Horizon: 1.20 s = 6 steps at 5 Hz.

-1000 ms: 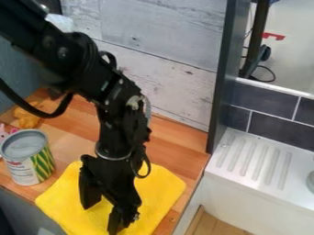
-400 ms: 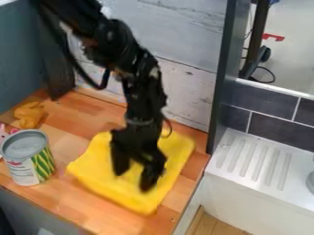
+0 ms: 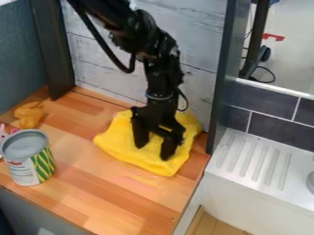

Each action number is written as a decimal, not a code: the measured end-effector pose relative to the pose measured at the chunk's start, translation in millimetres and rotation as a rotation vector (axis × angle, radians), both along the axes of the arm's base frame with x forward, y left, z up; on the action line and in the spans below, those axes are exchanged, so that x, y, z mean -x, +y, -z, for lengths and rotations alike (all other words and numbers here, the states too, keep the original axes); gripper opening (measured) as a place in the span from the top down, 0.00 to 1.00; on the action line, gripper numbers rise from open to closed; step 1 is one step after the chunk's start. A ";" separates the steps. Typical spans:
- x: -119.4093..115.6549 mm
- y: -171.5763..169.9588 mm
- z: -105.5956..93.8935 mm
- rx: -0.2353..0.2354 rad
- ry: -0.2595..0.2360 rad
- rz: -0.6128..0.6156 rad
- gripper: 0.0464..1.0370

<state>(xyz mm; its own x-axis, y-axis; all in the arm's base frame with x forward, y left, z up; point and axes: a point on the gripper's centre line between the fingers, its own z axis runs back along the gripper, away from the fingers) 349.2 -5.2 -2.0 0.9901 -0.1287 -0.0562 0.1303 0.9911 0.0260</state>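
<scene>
- In the middle, the fingers point(image 3: 168, 149) sit apart on the yellow cloth point(image 3: 122, 146), maybe to press two spots.
- The can point(image 3: 26, 158) stands at the left, out of the way.

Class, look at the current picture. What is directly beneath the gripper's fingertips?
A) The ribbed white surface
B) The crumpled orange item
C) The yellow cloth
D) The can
C: the gripper has both spread fingertips over the yellow cloth, while the can stands apart at the picture's left.
</scene>
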 end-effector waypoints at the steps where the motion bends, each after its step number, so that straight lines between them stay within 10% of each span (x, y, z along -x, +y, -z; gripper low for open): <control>1: 1.6 1.4 -2.2 -0.010 0.022 -0.006 0.04; 3: 21.4 6.2 -24.3 -0.039 0.078 -0.015 0.04; 6: 29.4 17.1 -109.6 -0.055 -0.008 0.066 0.04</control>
<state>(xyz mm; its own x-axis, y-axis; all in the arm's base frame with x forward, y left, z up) 319.8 11.9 107.6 0.9801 -0.1902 -0.0576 0.1944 0.9775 0.0815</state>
